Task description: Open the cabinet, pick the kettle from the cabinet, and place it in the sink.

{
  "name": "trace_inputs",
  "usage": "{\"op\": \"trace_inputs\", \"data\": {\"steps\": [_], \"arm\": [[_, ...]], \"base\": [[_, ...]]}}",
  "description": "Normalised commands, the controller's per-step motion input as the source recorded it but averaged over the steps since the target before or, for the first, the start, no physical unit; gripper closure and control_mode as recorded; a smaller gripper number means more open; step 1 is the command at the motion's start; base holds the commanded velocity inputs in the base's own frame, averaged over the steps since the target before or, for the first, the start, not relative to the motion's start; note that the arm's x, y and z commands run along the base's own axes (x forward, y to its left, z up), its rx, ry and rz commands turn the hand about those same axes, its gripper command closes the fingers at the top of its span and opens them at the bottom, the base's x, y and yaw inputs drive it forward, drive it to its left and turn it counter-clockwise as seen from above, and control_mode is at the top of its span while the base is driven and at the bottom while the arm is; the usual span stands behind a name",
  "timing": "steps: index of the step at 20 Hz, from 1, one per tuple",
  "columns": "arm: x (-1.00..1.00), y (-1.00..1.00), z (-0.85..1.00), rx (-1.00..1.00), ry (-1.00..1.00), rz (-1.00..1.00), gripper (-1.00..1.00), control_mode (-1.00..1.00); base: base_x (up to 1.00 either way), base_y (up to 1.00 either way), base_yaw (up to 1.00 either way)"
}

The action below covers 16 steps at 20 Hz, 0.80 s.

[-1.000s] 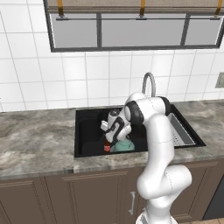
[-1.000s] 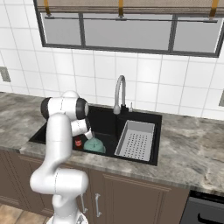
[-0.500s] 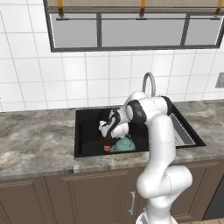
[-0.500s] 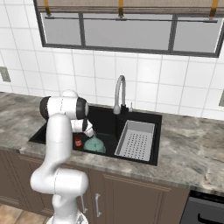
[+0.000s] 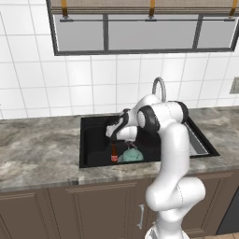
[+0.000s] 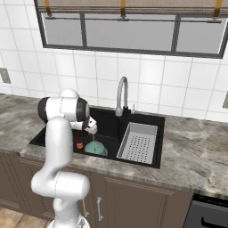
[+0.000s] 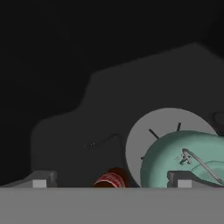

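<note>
The teal kettle (image 5: 131,155) sits upright on the floor of the black sink (image 5: 93,161), near its front wall. The right base view shows the kettle (image 6: 95,148) left of the drain rack in the sink (image 6: 156,133). My gripper (image 5: 112,134) hangs inside the basin just above and left of the kettle, open and empty. In the hand view the gripper (image 7: 109,181) has its tips spread wide, with the kettle (image 7: 192,157) at the lower right beside one fingertip. The cabinet is below the counter.
A small red-labelled bottle (image 5: 114,154) stands left of the kettle, below the hand. A silver faucet (image 6: 121,93) curves over the back rim. A grey drain rack (image 6: 139,142) takes up the basin's right part. Grey marbled counter (image 5: 37,154) lies on both sides.
The hand has lifted slightly above the kettle. The jaws have stayed open, and the kettle and the red-labelled bottle have not moved.
</note>
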Motion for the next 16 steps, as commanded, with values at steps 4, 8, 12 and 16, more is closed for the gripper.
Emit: {"op": "trace_inputs", "data": {"steps": [4,8,12,16], "arm": [[-0.04,0.08,0.35,-0.09,0.02,0.16,-1.00,-1.00],[-0.06,0.10,0.40,-0.10,0.00,0.14,-1.00,-1.00],[-0.11,0.06,0.42,-0.07,0.00,0.11,-1.00,-1.00],[-0.22,0.03,0.40,-0.04,0.00,0.09,-1.00,-1.00]], "base": [[0.00,0.00,0.00],[0.00,0.00,0.00],[0.00,0.00,0.00],[0.00,0.00,0.00]]}}
